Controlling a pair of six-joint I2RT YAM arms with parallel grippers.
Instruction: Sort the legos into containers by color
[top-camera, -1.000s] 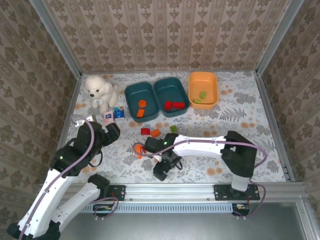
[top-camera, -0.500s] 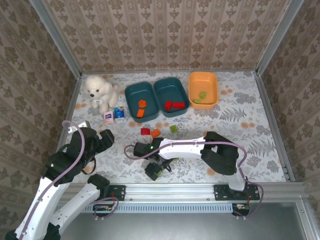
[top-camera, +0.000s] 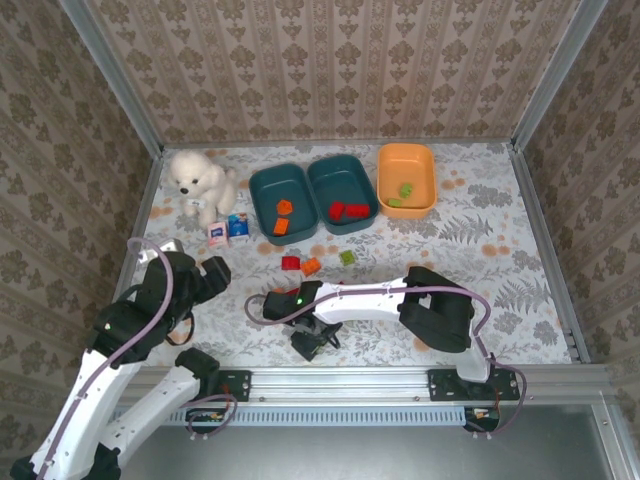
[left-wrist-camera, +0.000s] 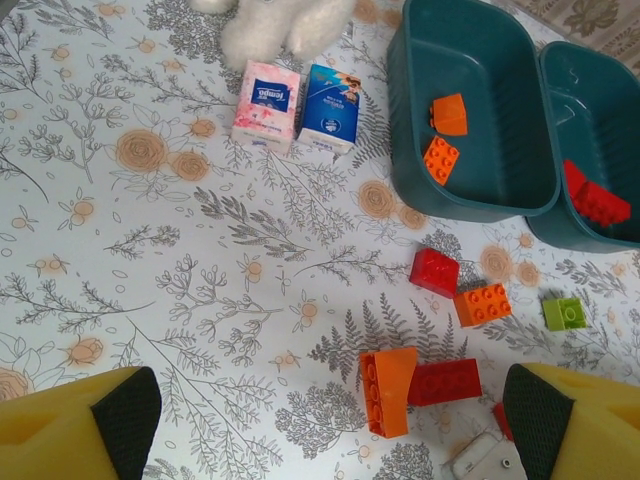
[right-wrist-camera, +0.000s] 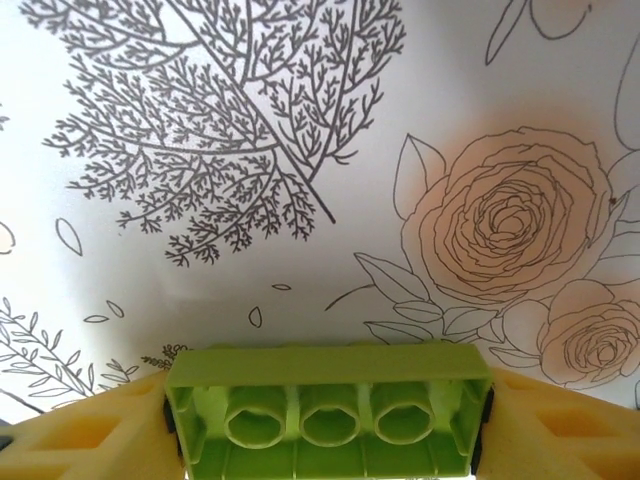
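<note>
Floral tablecloth (top-camera: 480, 250), patterned wallpaper on three sides. White plush dog (top-camera: 200, 182) sits far left, with a pink packet (left-wrist-camera: 266, 97) and a blue packet (left-wrist-camera: 331, 100) just in front of it.

Far row of trays:
- left teal tray (top-camera: 290, 185): two orange bricks
- middle teal tray (top-camera: 340, 178): two red bricks
- orange tray (top-camera: 405, 163): two light green bricks

Loose on the cloth near the trays: small red brick (left-wrist-camera: 434, 271), small orange brick (left-wrist-camera: 482, 304), small green brick (left-wrist-camera: 564, 313). Nearer, an orange wedge (left-wrist-camera: 387, 390) touches a long red brick (left-wrist-camera: 444, 381).

Right gripper (right-wrist-camera: 327, 430) clamps a light green brick (right-wrist-camera: 325, 400) by its ends, low over the cloth near the front edge. Left gripper (left-wrist-camera: 330, 420) is spread wide and empty.
</note>
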